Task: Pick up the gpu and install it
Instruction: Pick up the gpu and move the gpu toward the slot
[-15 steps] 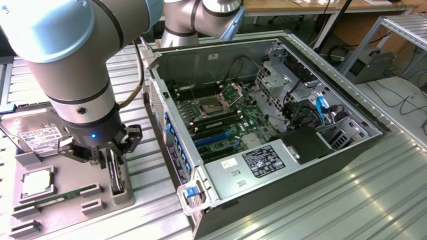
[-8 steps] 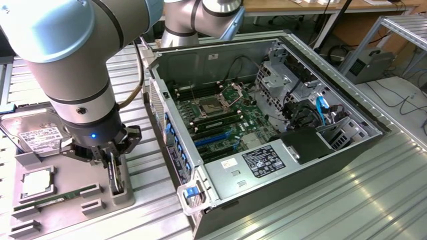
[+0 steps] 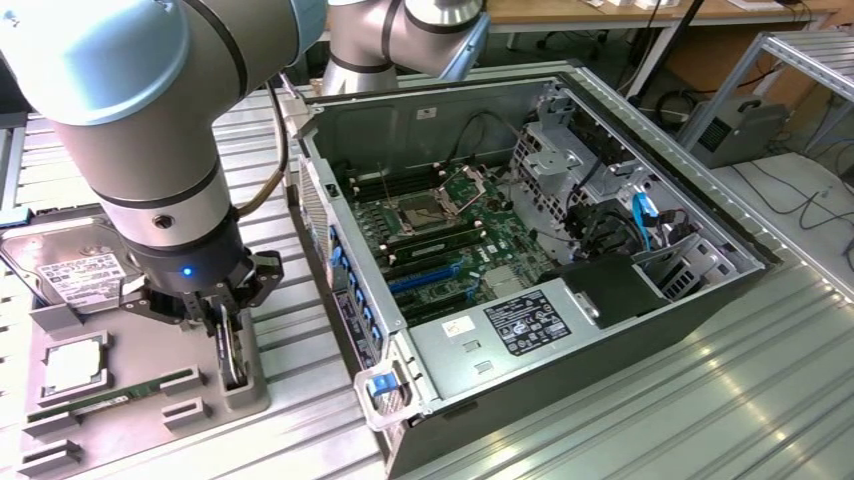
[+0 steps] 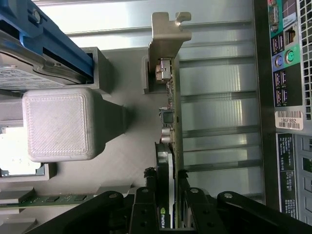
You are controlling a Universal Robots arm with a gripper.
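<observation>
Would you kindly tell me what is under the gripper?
The gpu, standing on edge in a grey holder, with the gripper closed on it. Its lower edge is hidden inside the holder.

A gray tray (image 3: 248,398) held a hard drive (image 3: 78,270) at its far end, a processor (image 3: 72,366) midway and a memory stick (image 3: 115,397) along its near edge; an open computer case (image 3: 400,120) stood beside it.

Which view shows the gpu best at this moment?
The wrist view: the gpu stands on edge, silver bracket and board edge plain, gripper closed on both faces. The exterior view gives a thin dark edge of it beneath the gripper, in the grey holder.
</observation>
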